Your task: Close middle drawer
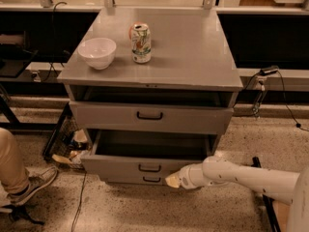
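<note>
Grey bench (pixel 193 57) w/ 3 drawers, middle drawer (pixel 120 166) pulled partway out of bench front, pincer (pixel 174 180) low at bench front by drawer's rt end, its opening can't be told, white bowl (pixel 96 52) & can (pixel 141 43) on bench top.

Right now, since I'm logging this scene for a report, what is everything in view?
grey metal cabinet: one, grey, centre.
top drawer: one, grey, slightly pulled out.
middle drawer: one, grey, pulled well out.
lowest drawer: one, grey, just visible beneath.
white round bowl: one, white, cabinet top, left.
drink can: one, white and green, upright beside the bowl.
person's leg: one, tan trouser, lower left.
shoe: one, grey, on the floor.
arm: one, white, lower right.
gripper: one, pale, at the middle drawer's front, right end.
</note>
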